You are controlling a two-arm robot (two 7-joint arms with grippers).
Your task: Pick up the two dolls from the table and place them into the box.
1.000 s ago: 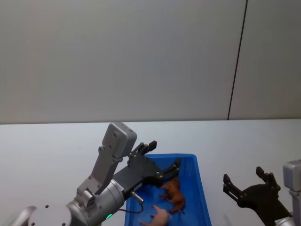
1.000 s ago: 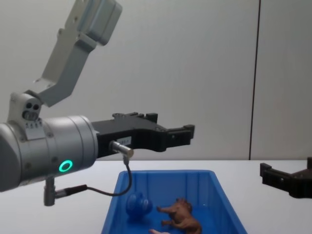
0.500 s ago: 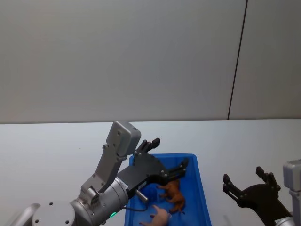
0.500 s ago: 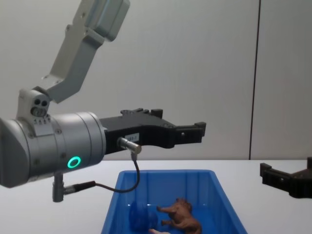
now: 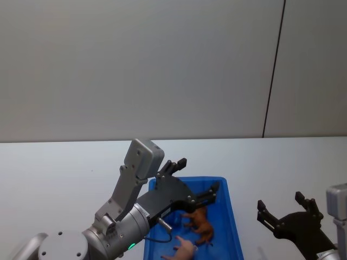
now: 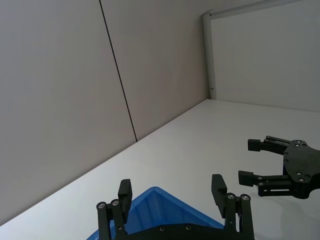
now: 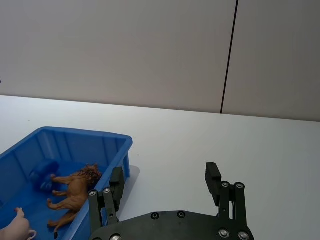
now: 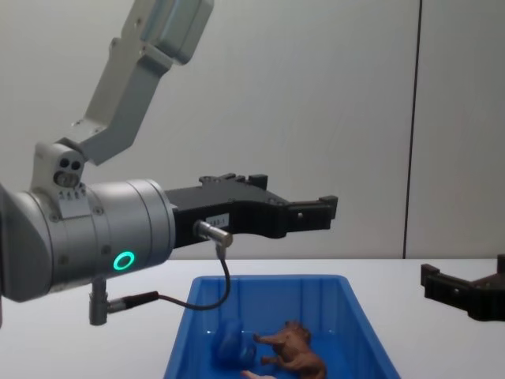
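- The left gripper (image 5: 196, 181) hangs above the box (image 5: 232, 216), fingers spread and holding nothing, likely because its load is released.
- Below it, the brown doll (image 5: 199, 222) lies on its side on the box floor and the pink doll (image 5: 185, 249) lies just beside it.
- To their right, the right gripper (image 5: 282, 212) waits over the table (image 5: 65, 168), open and empty.

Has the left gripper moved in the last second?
Yes. The left gripper has moved right and slightly up above the blue box, its fingertips now farther toward the bin's right side; jaws open.
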